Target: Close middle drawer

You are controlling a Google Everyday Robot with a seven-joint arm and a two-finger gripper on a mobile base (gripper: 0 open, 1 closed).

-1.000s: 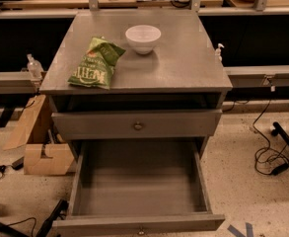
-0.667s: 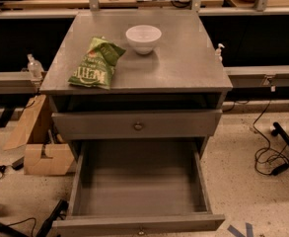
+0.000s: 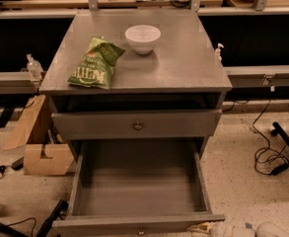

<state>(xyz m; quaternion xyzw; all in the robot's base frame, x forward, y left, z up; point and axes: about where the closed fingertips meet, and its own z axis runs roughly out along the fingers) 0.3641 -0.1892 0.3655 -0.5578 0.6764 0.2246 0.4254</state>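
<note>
Grip impossible to tell on white gripper (image 3: 242, 229), low at bottom edge just right of middle drawer (image 3: 139, 186), pulled far out below top drawer (image 3: 138, 125), with green chip bag (image 3: 94, 65) and white bowl (image 3: 142, 37) near each other on cabinet top (image 3: 183, 63).

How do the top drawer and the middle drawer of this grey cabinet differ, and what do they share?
The middle drawer is pulled far out, its empty inside showing; the top drawer is pushed in, its inside hidden. The top drawer's front shows tall; the middle drawer's front is a low strip at the bottom edge. Both are grey with a small central knob. The gripper lies low right, beside that strip.
</note>
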